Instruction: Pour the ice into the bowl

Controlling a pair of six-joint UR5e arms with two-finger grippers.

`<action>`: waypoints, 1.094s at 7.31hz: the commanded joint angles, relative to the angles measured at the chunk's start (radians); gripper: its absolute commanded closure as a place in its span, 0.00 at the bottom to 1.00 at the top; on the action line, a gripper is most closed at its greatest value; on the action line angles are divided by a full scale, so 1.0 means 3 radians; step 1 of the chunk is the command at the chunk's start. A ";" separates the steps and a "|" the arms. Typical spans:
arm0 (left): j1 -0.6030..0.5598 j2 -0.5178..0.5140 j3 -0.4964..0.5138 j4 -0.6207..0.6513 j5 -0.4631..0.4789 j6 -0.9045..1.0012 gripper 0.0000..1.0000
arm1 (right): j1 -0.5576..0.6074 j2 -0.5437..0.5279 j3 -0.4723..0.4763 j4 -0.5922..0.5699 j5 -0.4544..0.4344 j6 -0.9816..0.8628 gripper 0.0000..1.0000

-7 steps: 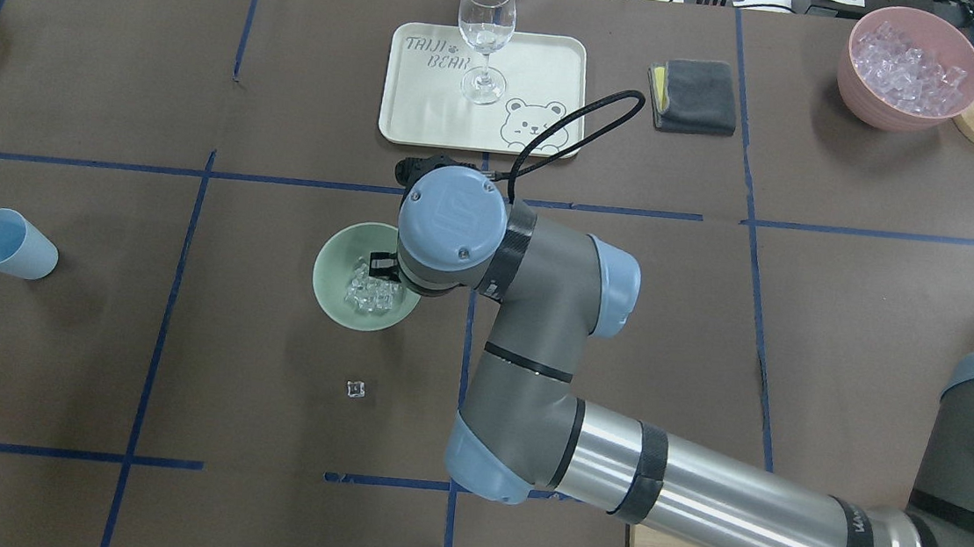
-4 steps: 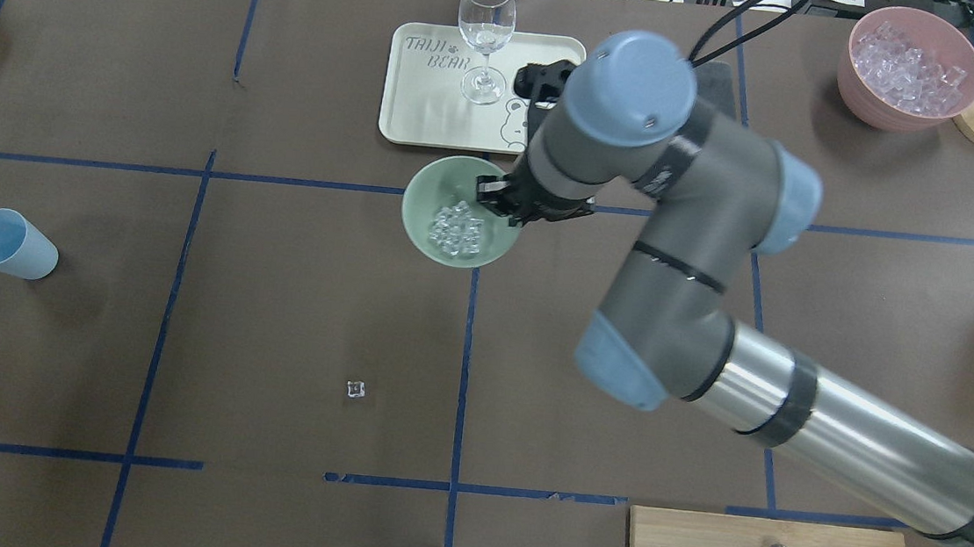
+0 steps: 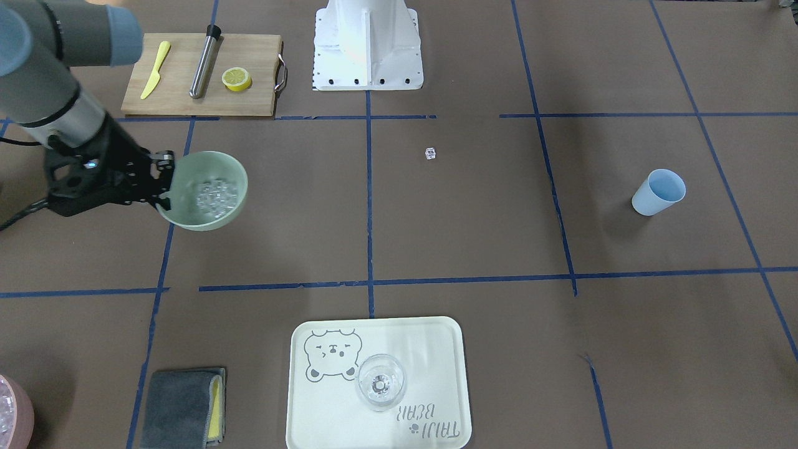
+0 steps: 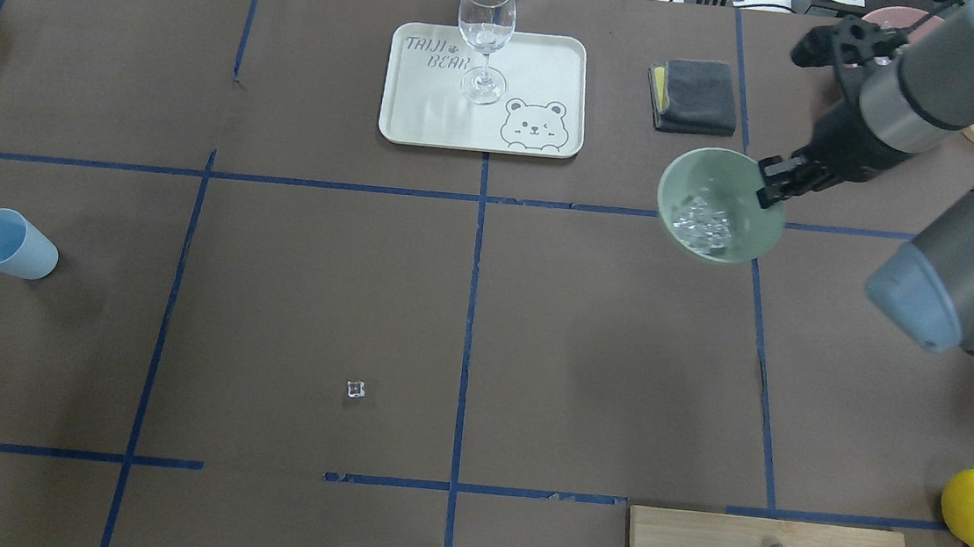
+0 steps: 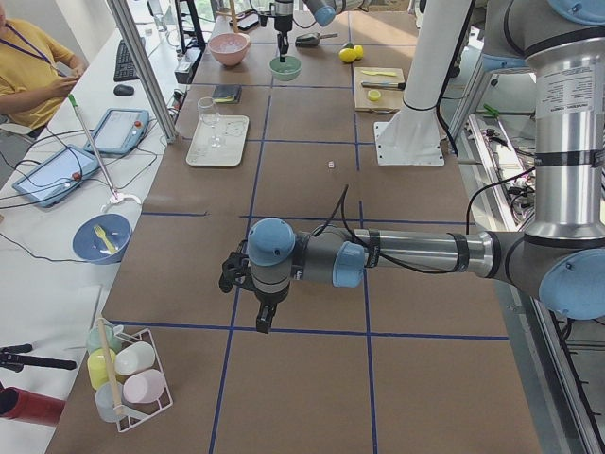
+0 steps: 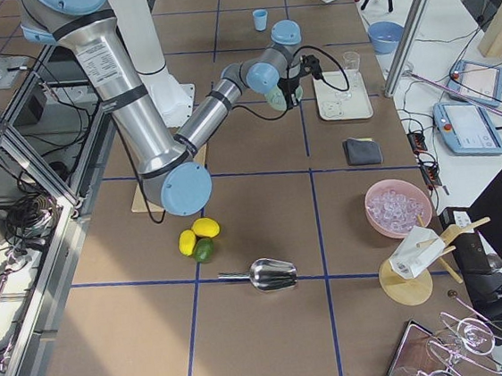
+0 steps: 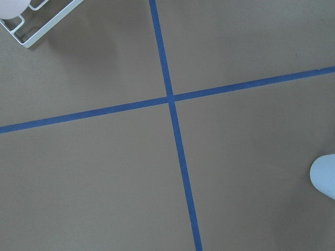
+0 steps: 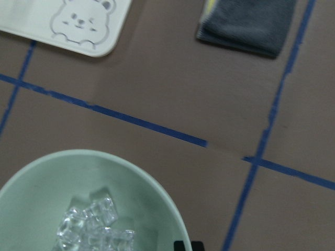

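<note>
My right gripper is shut on the rim of the pale mint-green bowl and holds it up off the table, at the back right. Several clear ice cubes lie in the bowl. The front view shows the same gripper, bowl and ice. The right wrist view shows the bowl's wall and the ice. One loose ice cube lies on the table. My left gripper hovers over the table's left end; it is open.
A light blue cup stands upright at the far left. A tray with a wine glass stands at the back middle, a grey cloth beside it. The pink tub of ice stands back right. A cutting board and lemons are front right.
My right arm has carried the bowl with the ice from left of the table's middle back and far to the right. The loose cube and the cup have not moved.
</note>
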 commanded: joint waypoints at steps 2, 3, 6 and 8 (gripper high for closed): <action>0.0000 -0.0005 -0.0018 -0.0005 -0.0005 0.0000 0.00 | 0.0253 -0.1004 -0.0123 0.0746 0.0067 -0.0537 1.00; 0.0000 -0.0005 -0.0019 -0.0005 0.0000 0.0000 0.00 | 0.0248 -0.1184 -0.0322 0.1221 0.0067 -0.0511 1.00; 0.0000 -0.0015 -0.0019 -0.0015 0.0000 0.0010 0.00 | 0.0248 -0.1340 -0.1144 0.2439 0.0082 -0.0470 1.00; 0.0005 -0.0020 -0.0019 -0.0015 0.0000 0.0015 0.00 | 0.0243 -0.1314 -0.1209 0.2509 0.0173 -0.0480 0.72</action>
